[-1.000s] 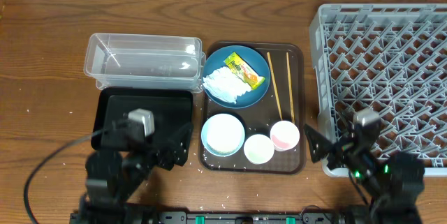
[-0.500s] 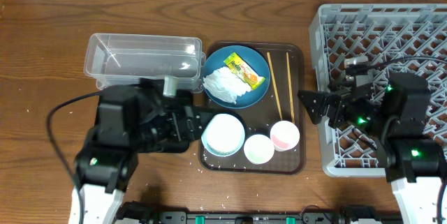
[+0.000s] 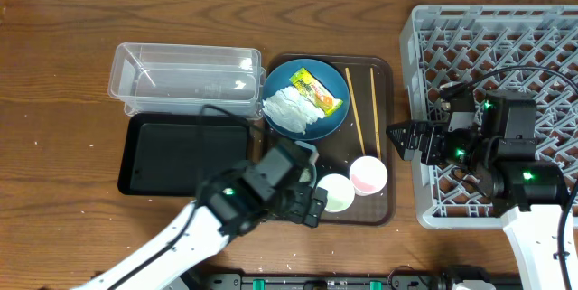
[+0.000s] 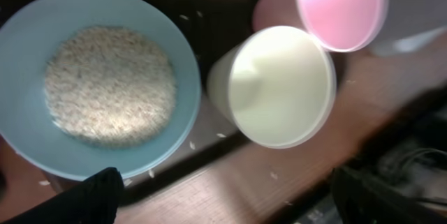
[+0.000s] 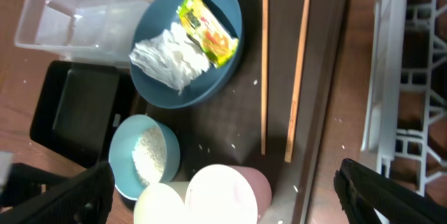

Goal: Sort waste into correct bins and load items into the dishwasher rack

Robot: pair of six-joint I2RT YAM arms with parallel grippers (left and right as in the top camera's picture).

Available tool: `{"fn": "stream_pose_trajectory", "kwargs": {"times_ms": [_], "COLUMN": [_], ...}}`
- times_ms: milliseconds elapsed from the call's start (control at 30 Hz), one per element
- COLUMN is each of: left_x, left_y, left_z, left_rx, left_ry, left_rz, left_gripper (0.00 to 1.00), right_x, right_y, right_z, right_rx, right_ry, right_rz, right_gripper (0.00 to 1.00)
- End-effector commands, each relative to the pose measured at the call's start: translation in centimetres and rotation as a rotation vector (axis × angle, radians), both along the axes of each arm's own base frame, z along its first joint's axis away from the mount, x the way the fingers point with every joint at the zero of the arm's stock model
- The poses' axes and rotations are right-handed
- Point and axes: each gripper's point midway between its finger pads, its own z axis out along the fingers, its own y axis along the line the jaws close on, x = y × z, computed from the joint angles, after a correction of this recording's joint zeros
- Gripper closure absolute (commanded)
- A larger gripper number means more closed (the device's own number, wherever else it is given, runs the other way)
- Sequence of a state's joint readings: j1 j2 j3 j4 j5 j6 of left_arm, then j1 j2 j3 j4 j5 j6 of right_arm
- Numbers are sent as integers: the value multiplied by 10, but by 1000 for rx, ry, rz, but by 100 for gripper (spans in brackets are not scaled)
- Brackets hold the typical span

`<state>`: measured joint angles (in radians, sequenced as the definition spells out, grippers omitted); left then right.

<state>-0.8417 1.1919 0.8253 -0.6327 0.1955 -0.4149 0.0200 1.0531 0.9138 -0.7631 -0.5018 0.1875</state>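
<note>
Hovering over the bowl (image 4: pixel 28 140) of rice (image 4: pixel 108 84), your left gripper (image 4: pixel 234 196) gapes wide and empty, white cup (image 4: pixel 283 88) and pink cup (image 4: pixel 341 8) just beside.

Below me I see a pale-blue bowl (image 4: pixel 176 63) of white rice grains (image 4: pixel 108 84), a cream-white cup (image 4: pixel 279 88) and a pink cup (image 4: pixel 342 8). The plate (image 3: pixel 282 80) is dark blue, its tissue (image 3: pixel 291 111) white, its snack wrapper (image 3: pixel 317 92) yellow, green and orange; the chopsticks (image 5: pixel 264 63) are tan wood on a dark-brown serving tray (image 3: pixel 385 109). I also see a black tray (image 3: pixel 172 150), a clear tub (image 3: pixel 181 78), a grey lattice rack (image 3: pixel 506 46) and a brown wood-grain table (image 3: pixel 54 100).
</note>
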Motion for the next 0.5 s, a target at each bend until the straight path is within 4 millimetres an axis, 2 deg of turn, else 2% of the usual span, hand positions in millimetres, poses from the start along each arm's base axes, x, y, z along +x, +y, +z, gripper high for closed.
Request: {"fn": "stream_pose_trajectory", "kwargs": {"times_ms": [0, 133, 267, 367, 467], "left_x": [21, 22, 22, 25, 26], "left_y": [4, -13, -26, -29, -30], "left_z": [-13, -34, -42, -41, -40], "left_rx": [110, 97, 68, 57, 52], "left_ry": [-78, -21, 10, -1, -5], "left_rz": [52, 23, 2, 3, 4], "left_gripper": [4, 17, 32, 49, 72], "right_x": [2, 2, 0, -3, -3], "right_y": [-1, -1, -1, -1, -1], "right_z": [3, 3, 1, -1, -1], "right_rx": [1, 2, 1, 1, 1], "right_ry": [2, 3, 18, 30, 32], "right_rz": [-14, -14, -14, -14, -14], "right_gripper": [1, 1, 1, 1, 1]}}
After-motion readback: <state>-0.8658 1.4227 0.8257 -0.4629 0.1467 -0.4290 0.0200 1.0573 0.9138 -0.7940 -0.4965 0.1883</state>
